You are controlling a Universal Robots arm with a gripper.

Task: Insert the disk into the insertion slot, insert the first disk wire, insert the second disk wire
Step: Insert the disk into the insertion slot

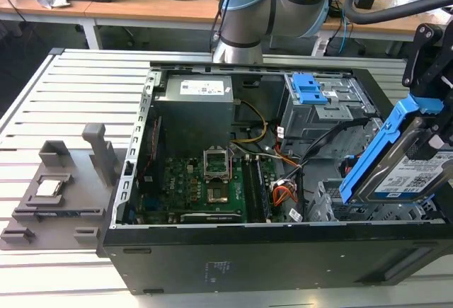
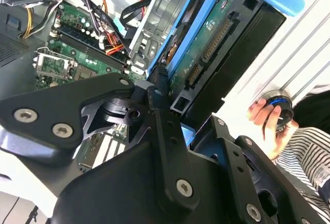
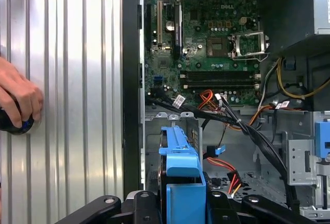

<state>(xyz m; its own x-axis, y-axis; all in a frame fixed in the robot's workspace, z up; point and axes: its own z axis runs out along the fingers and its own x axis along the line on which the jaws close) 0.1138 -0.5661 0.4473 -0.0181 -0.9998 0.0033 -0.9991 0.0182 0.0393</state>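
Observation:
My gripper is shut on the disk, a metal drive with a white label in a bright blue bracket. It hangs steeply tilted over the open computer case's corner at the exterior view's right. Just below its lower end lies the insertion slot, a silver perforated bay. In the first wrist view the disk's blue bracket points edge-on into the insertion slot, with my gripper behind it. The second wrist view shows the disk's circuit-board side clamped between black fingers. Black and orange wires lie loose beside the bay.
A taller grey cage with a blue latch stands behind the bay. The motherboard and power supply fill the rest of the case. Grey fixtures sit on the slatted table. A person's hand rests on a dark round object beside the case.

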